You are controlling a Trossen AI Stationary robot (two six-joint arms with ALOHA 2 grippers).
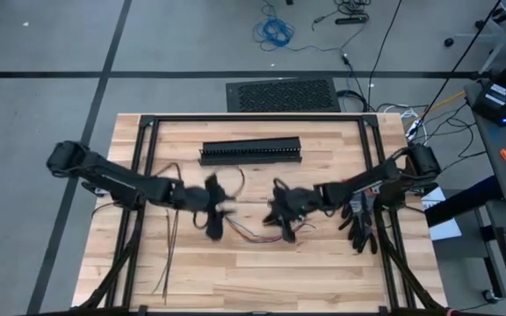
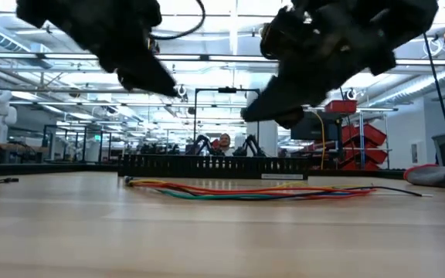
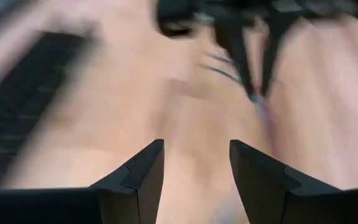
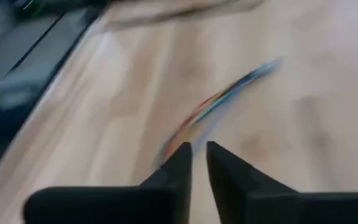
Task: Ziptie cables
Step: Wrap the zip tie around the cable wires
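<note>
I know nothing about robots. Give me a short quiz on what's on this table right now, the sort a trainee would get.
1. True or false: the cables lie inside the black duct.
2. The left end effector holds: A) a ziptie, B) the cables, C) nothing.
3. Fill in: the right end effector hangs ____ the table, not resting on it.

Key: 1 false, they lie loose on the wood, apart from the duct. 2 C. 3 above.
</note>
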